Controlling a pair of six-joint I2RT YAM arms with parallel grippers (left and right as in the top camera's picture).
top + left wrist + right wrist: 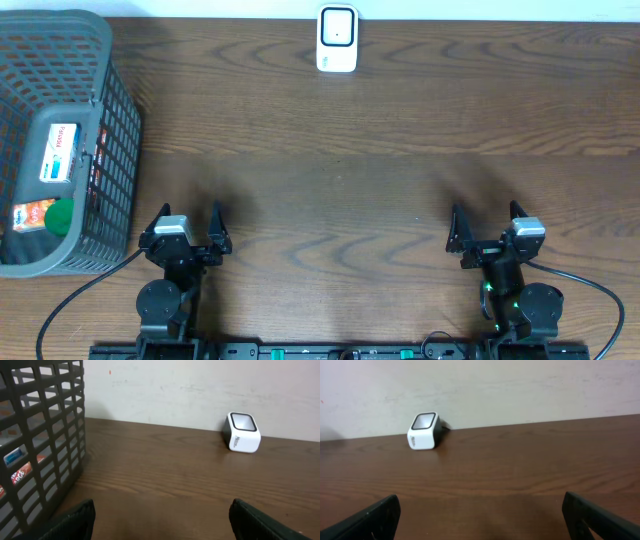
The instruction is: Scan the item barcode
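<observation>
A white barcode scanner [337,39] stands at the table's far edge, also visible as the scanner [243,433] in the left wrist view and the scanner [424,431] in the right wrist view. Packaged items [60,152] lie inside the grey mesh basket [112,130] at the far left; through the basket wall [50,435] I glimpse red and blue packaging. My left gripper [188,223] rests near the front edge, right of the basket, open and empty. My right gripper [487,222] sits at the front right, open with nothing between its fingers.
A green round object [60,217] and an orange packet [30,214] lie in the basket's near end. Bare wooden table [340,200] stretches between the grippers and the scanner. A pale wall [520,385] rises behind the table.
</observation>
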